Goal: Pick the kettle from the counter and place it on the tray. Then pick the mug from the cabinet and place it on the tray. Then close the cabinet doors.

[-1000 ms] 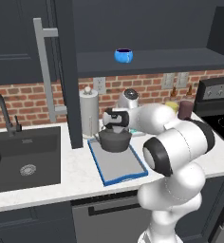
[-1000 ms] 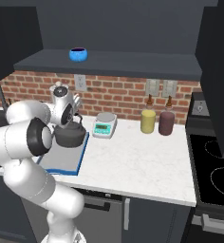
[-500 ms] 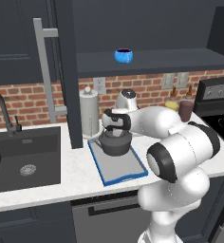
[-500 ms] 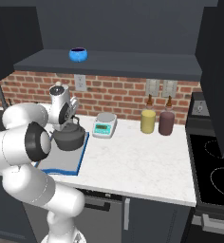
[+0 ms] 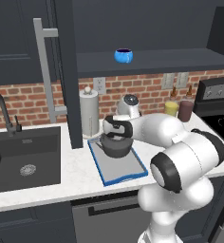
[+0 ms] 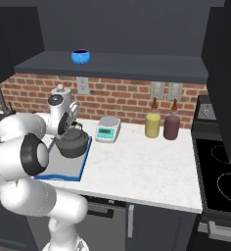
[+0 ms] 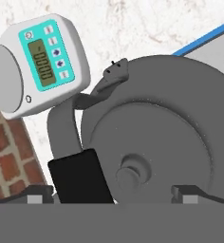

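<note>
Since a second ago the gripper (image 7: pixel 112 193) has let go of the kettle (image 5: pixel 116 145): its fingers now stand wide apart on either side of the arched handle, clamped on nothing, and the kettle sits by itself on the tray (image 5: pixel 129 172). In the hand view the two dark fingertips (image 7: pixel 36 194) rise at the bottom, one near the black grip of the handle and the other beyond the lid knob, with the kettle's round lid and handle bracket just ahead of them. Past the bracket lies the small grey kitchen scale (image 7: pixel 35 61) with its teal display panel, on the white speckled counter (image 7: pixel 133 28), and a strip of the tray's blue rim shows at the upper right. From the left base view, the kettle stands upright toward the far end of the tray, the gripper (image 5: pixel 115 129) hovering right above it, and the near part of the tray's grey surface is bare. A black sink (image 5: pixel 23 163) is set in the counter to the left. Behind the tray stands the tall paper-towel cylinder (image 5: pixel 89 113) against the brick wall. From the right base view, the scale (image 6: pixel 108 129) sits just beside the tray's far corner, and a yellow jar (image 6: pixel 152 124) and a maroon jar (image 6: pixel 172 127) stand together further along. Above, the blue mug (image 5: pixel 124 55) rests on the shelf of the open cabinet (image 5: pixel 152 59), and one of the cabinet doors (image 5: pixel 69 71) stands swung out with its long grey bar handle showing.
</note>
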